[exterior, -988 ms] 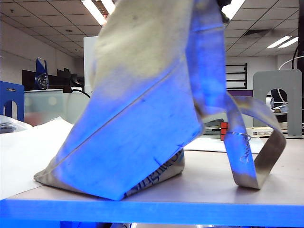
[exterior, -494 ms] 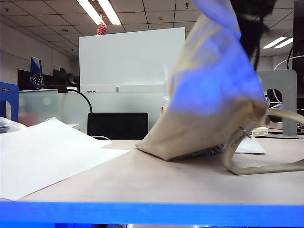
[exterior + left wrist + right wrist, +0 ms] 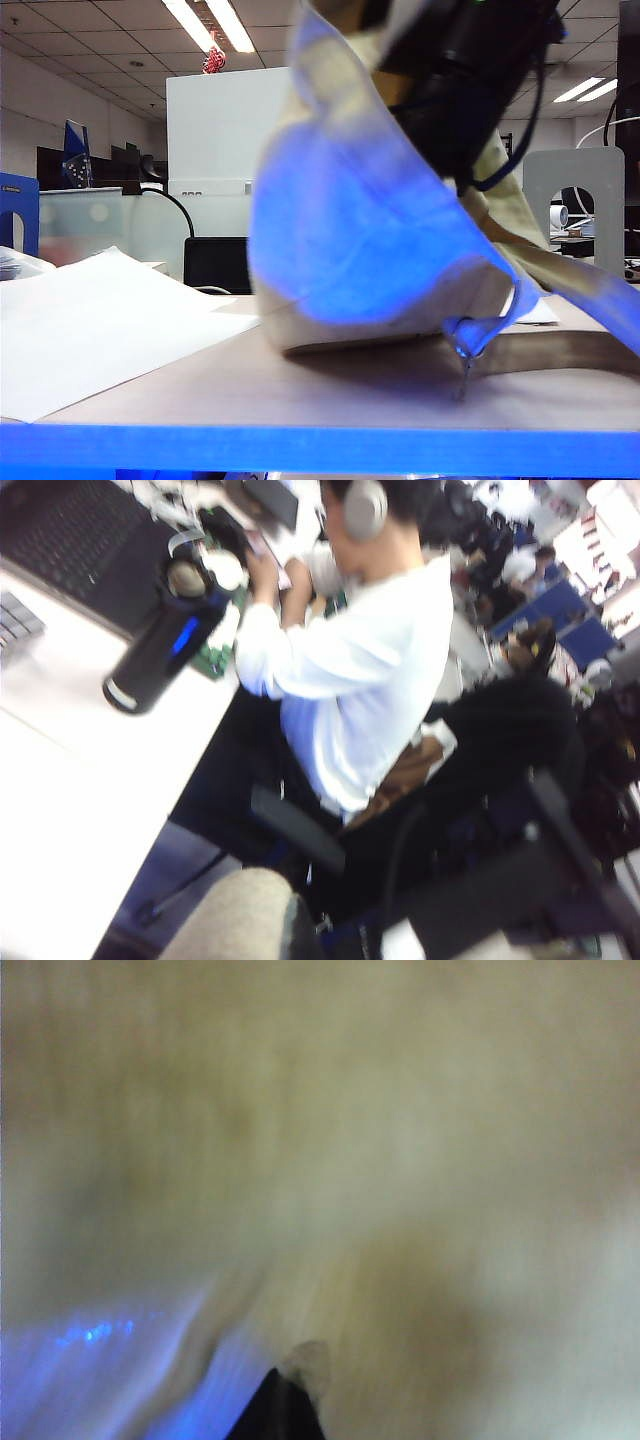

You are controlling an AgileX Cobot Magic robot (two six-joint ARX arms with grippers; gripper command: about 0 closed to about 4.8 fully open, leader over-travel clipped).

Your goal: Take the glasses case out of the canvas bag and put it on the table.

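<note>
Table [image 3: 330,395], wide pale beige-pink top with bright blue front edge, carries white paper sheets [image 3: 95,320] at left. Canvas bag [image 3: 370,230], floppy cream-beige tote, hangs lifted at centre-right, bottom touching the table, strap [image 3: 560,345] trailing right. Bag and dark arm hide whatever lies behind. Right gripper [image 3: 290,1400] clenched, buried in bag cloth. Left gripper [image 3: 245,920] clenched, aimed off-table toward a seated person [image 3: 350,680]. Glasses case not visible.
</note>
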